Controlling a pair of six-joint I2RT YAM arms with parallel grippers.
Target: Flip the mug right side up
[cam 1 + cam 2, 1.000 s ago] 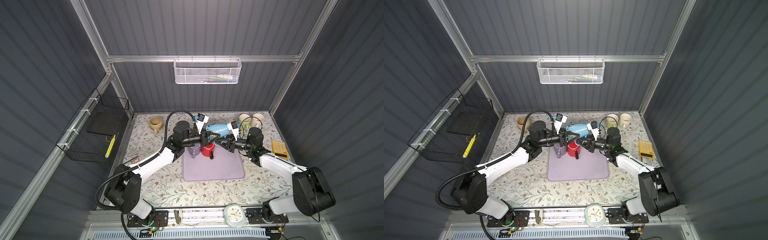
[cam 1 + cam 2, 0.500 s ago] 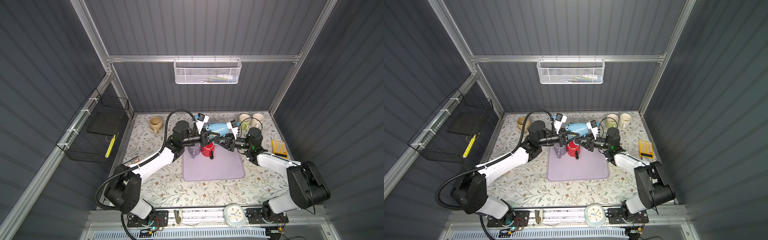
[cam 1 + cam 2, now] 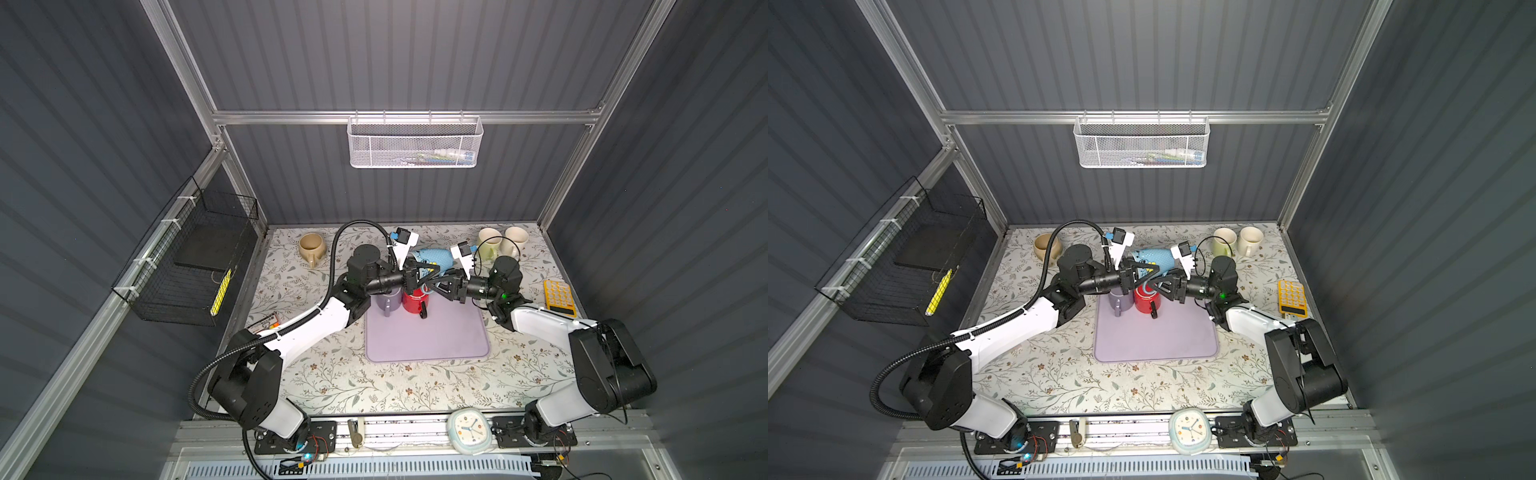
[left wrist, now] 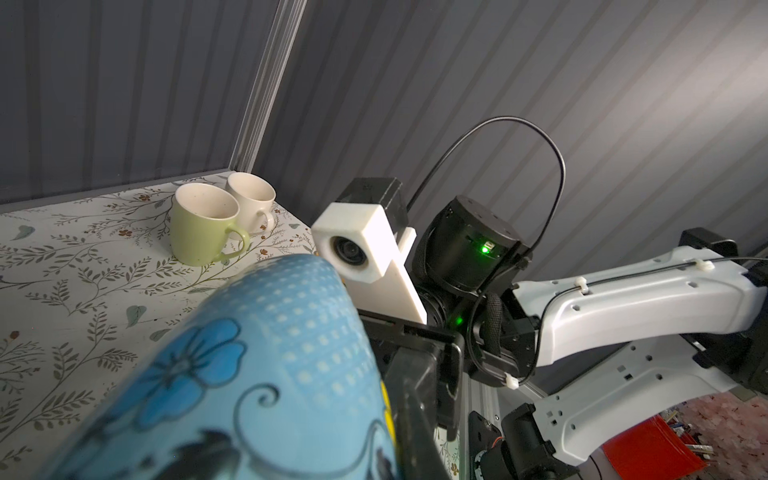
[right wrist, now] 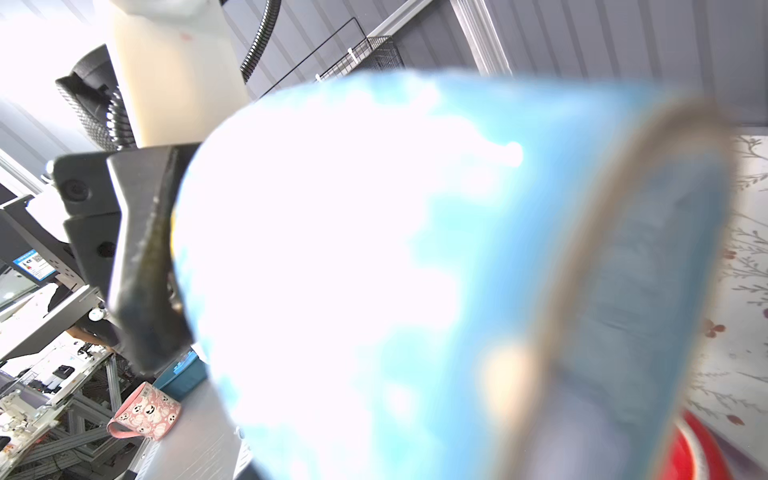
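Observation:
A light blue flowered mug (image 3: 434, 257) (image 3: 1152, 257) hangs on its side in the air above the back of the lilac mat (image 3: 428, 345), between both grippers. My left gripper (image 3: 422, 274) (image 3: 1140, 272) is shut on it from the left. In the left wrist view one black finger (image 4: 415, 415) presses against the mug (image 4: 249, 374). My right gripper (image 3: 438, 282) (image 3: 1156, 286) meets it from the right, low on the mug, jaws parted. The mug (image 5: 374, 270) fills the right wrist view as a blur and hides that gripper's fingers; the left finger (image 5: 141, 270) shows beside it.
A red mug (image 3: 413, 301) and a purple mug (image 3: 388, 301) stand on the mat right under the grippers. A tan mug (image 3: 311, 247) sits back left, a green mug (image 3: 488, 243) and a cream mug (image 3: 515, 239) back right. A yellow calculator (image 3: 559, 297) lies right.
My left gripper has kept its hold on the blue mug. The right gripper's jaws, shut a second ago, have parted. The mug has turned a little.

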